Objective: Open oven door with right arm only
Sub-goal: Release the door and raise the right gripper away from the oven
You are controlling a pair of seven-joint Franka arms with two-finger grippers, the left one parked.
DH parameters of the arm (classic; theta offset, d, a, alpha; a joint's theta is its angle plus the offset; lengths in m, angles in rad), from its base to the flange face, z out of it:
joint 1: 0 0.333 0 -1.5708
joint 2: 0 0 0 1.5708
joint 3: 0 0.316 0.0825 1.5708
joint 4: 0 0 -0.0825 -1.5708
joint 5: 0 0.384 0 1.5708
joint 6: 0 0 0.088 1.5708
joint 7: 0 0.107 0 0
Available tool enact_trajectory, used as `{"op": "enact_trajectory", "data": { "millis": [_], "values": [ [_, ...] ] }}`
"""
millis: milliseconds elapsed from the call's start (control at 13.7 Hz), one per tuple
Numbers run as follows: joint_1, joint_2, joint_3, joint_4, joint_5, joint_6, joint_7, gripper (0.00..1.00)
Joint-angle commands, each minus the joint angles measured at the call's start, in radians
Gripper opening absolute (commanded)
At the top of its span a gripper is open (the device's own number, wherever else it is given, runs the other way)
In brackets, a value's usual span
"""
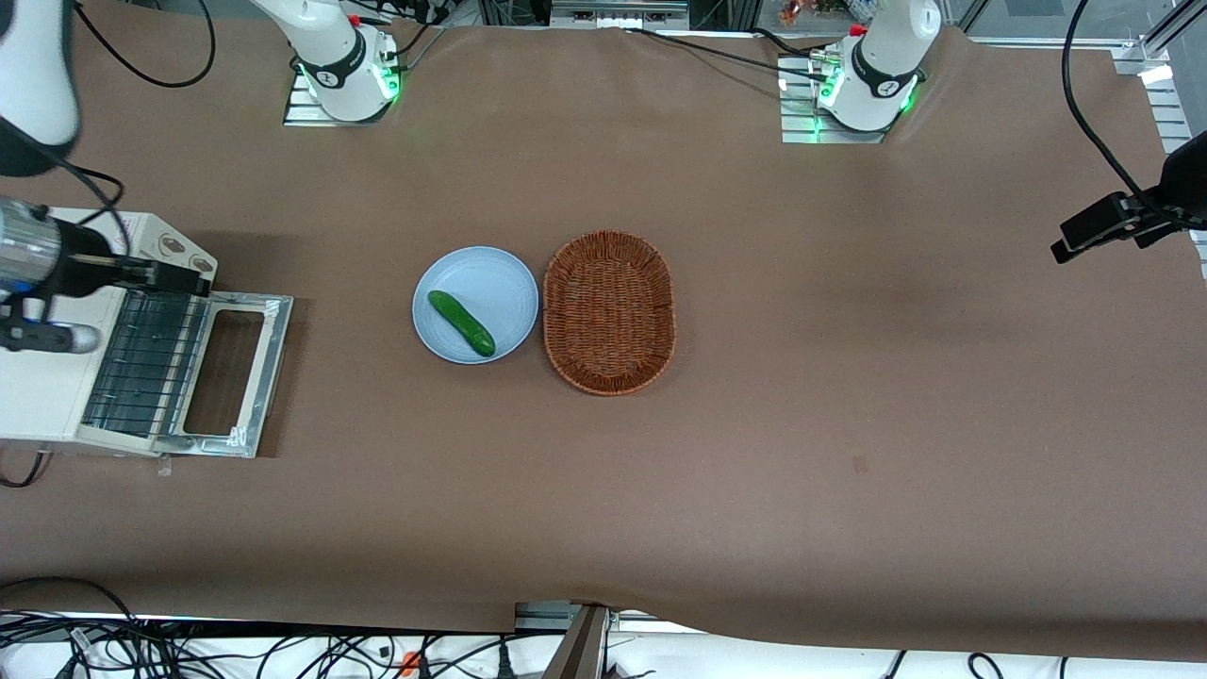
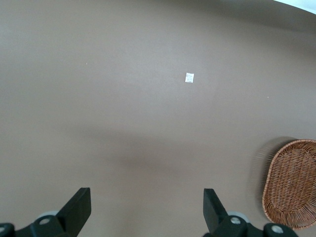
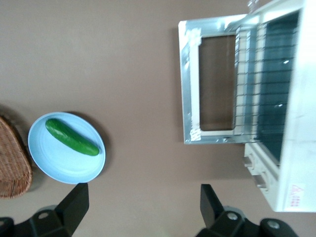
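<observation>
The white toaster oven (image 1: 38,396) stands at the working arm's end of the table. Its oven door (image 1: 273,368) lies folded down flat on the table, shiny metal frame up, brown table showing through the window. The wire rack (image 1: 141,363) inside is exposed. My right arm (image 1: 33,85) reaches over the oven, and the gripper (image 1: 179,278) hangs high above the oven's front edge by the control strip. In the right wrist view the gripper (image 3: 143,192) is open and holds nothing, with the oven door (image 3: 190,84) and oven (image 3: 296,148) below.
A light blue plate (image 1: 471,273) with a green cucumber (image 1: 461,322) on it sits mid-table, beside a wicker basket (image 1: 610,311). The right wrist view also shows the plate (image 3: 59,163), cucumber (image 3: 72,137) and basket (image 3: 12,158). Cables run along the table edges.
</observation>
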Motion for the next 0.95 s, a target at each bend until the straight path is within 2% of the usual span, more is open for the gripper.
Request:
{"op": "enact_trajectory", "data": {
  "millis": [0,146,219,438,875],
  "values": [
    [-0.013,-0.09,0.003,-0.027,-0.01,0.021,-0.003,1.0],
    [-0.014,-0.24,0.001,-0.249,-0.039,0.039,0.004,1.0],
    [-0.014,-0.259,0.004,-0.273,-0.054,0.048,-0.009,1.0],
    [-0.014,-0.256,0.041,-0.268,-0.073,0.055,-0.002,1.0],
    [-0.014,-0.238,0.033,-0.248,-0.075,0.045,-0.01,1.0]
  ]
}}
